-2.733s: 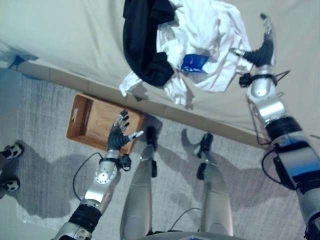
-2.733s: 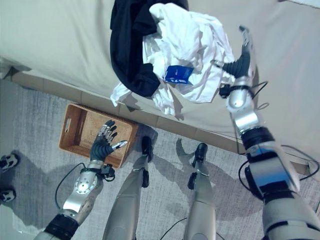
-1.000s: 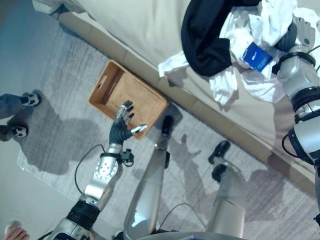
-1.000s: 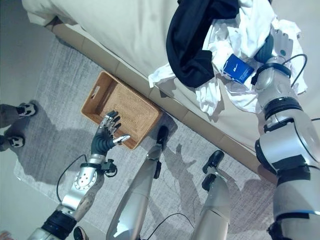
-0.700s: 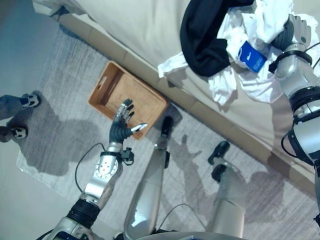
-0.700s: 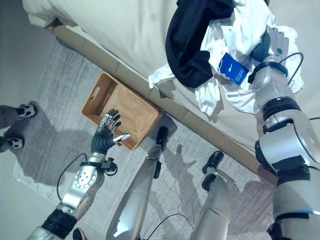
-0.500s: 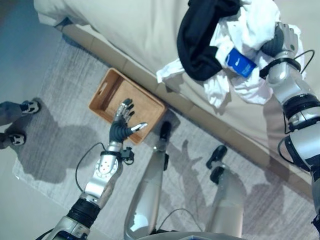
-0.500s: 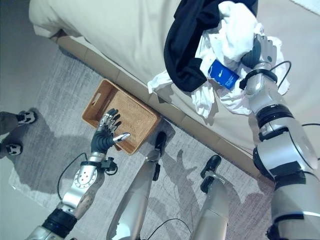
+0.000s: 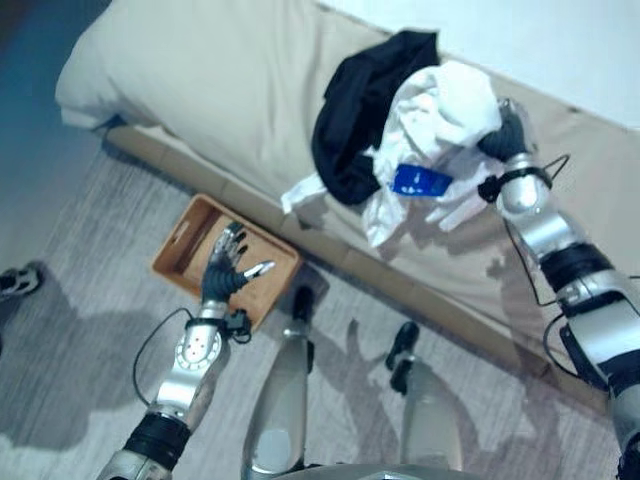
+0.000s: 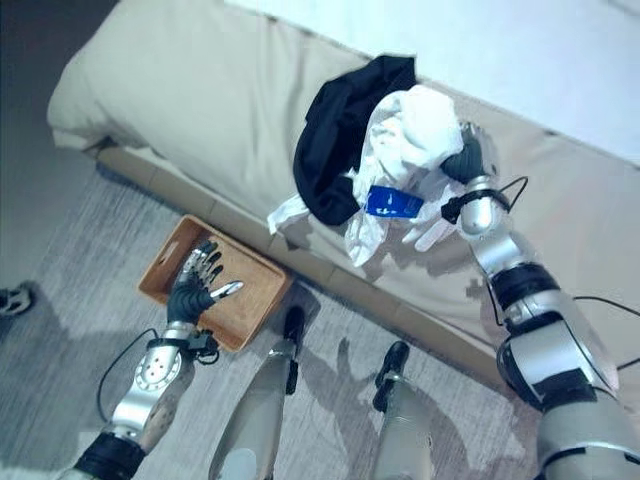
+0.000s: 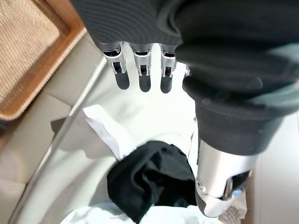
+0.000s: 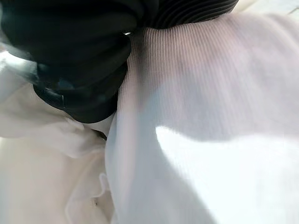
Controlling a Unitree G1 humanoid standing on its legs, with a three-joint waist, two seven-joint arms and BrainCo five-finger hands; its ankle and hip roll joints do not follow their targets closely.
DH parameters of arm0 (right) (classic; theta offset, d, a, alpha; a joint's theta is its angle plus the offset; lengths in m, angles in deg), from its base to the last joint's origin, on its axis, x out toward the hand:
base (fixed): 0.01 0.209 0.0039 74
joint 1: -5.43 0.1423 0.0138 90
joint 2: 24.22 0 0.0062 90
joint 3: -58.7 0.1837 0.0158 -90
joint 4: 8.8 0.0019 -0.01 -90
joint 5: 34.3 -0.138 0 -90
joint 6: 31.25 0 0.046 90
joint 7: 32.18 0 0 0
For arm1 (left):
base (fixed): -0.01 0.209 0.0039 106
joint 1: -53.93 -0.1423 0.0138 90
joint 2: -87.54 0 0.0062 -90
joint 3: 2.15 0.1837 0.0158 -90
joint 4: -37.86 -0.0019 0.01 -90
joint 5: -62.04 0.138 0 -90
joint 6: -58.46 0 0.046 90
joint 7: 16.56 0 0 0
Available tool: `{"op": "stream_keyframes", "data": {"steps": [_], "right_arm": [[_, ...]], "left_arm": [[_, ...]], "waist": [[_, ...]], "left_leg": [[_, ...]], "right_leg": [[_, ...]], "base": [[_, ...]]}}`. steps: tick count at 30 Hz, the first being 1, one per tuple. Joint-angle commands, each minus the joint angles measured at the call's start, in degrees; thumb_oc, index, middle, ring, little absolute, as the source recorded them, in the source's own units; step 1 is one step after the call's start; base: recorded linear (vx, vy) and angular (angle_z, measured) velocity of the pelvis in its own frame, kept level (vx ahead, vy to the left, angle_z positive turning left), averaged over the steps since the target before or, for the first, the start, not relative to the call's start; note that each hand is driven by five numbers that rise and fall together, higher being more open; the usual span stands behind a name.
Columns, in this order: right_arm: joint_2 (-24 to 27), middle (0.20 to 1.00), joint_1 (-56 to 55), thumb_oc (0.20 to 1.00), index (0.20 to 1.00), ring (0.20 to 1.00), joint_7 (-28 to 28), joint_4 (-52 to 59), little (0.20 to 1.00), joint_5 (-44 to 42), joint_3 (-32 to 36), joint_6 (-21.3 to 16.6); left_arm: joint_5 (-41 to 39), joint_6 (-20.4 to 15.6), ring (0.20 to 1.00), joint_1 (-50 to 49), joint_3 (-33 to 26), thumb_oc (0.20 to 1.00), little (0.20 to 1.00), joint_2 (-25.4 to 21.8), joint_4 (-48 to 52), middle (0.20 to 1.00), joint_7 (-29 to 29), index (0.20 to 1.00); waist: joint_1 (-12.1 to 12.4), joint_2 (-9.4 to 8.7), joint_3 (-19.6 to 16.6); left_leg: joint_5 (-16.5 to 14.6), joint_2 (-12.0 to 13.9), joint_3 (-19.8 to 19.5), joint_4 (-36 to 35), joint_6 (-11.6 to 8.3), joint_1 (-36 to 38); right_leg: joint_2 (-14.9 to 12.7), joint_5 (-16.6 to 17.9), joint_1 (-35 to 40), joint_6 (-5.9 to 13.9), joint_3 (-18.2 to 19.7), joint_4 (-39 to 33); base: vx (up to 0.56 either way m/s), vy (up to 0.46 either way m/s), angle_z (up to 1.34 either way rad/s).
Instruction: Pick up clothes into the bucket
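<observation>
- Wicker basket (image 9: 210,253) sits on the grey rug (image 9: 90,300) at the left, just below the bed (image 9: 200,90) edge, open side up and holding nothing I can see; it looks set there so clothes can drop straight off the mattress into it.
- Left hand (image 9: 225,272) hovers above the basket's near-right corner, fingers (image 11: 140,74) straight and spread, holding nothing. I judge it is idle, or waiting to steady the load as it comes across.
- Black garment (image 9: 355,120) lies bunched on the bed, right of the basket and farther off, touching the white heap beside it.
- White clothes (image 9: 440,125) are gathered into a raised bundle with a blue tag (image 9: 420,180) hanging from the near side; loose ends trail down toward the bed edge.
- Right hand (image 9: 505,135) is pressed into the bundle's right side, and white cloth covers its wrist view. Its fingers are curled round the fabric.
- Clothes are on the bed, none in the basket. The bundle would need to travel left and near, and the trailing ends could snag or slip free.
</observation>
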Motion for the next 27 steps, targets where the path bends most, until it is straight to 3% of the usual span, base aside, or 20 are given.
{"op": "stream_keyframes", "data": {"steps": [1,8,16,27], "right_arm": [[3.03,0.200,-1.58,0.200,0.200,0.200,1.84,9.00,0.200,-8.56,7.23,-7.68],[2.97,0.200,-11.89,0.200,0.200,0.200,6.87,20.06,0.200,-17.51,13.94,-10.34],[1.95,0.200,-17.76,0.200,0.200,0.200,10.74,25.69,0.200,-22.96,16.75,-10.61],[7.36,0.200,-17.74,0.200,0.200,0.200,12.86,31.43,0.200,-26.72,18.99,-11.10]], "left_arm": [[0.72,-0.98,1.000,-1.23,-1.69,1.000,1.000,-1.00,0.77,1.000,-2.18,1.000],[1.85,0.31,1.000,-3.32,-2.79,1.000,1.000,-0.30,-0.90,1.000,-4.23,1.000],[1.34,1.52,1.000,-5.97,-2.67,1.000,1.000,0.82,0.30,1.000,-6.69,1.000],[1.54,2.84,1.000,-9.15,-2.98,1.000,1.000,1.67,0.94,1.000,-8.40,1.000]], "waist": [[-0.88,-2.36,-3.20],[-2.93,-3.68,-7.20],[-3.43,-4.30,-10.50],[-3.56,-5.37,-14.78]], "left_leg": [[-1.70,2.69,1.33,-0.90,-1.86,3.47],[-0.84,3.64,3.07,-6.21,-2.23,11.48],[-1.52,3.89,4.34,-8.33,-2.09,17.20],[-2.32,4.32,6.58,-11.17,-2.02,23.25]], "right_leg": [[-4.03,6.64,8.47,4.92,-3.62,-6.47],[-2.86,8.42,15.67,5.72,-4.23,-12.86],[-2.10,8.83,20.49,5.97,-4.44,-15.25],[-1.01,9.80,24.71,6.42,-3.76,-17.29]], "base": [[0.05,-0.004,-0.06],[0.09,-0.007,-0.11],[0.09,-0.006,-0.06],[0.07,0.000,-0.04]]}}
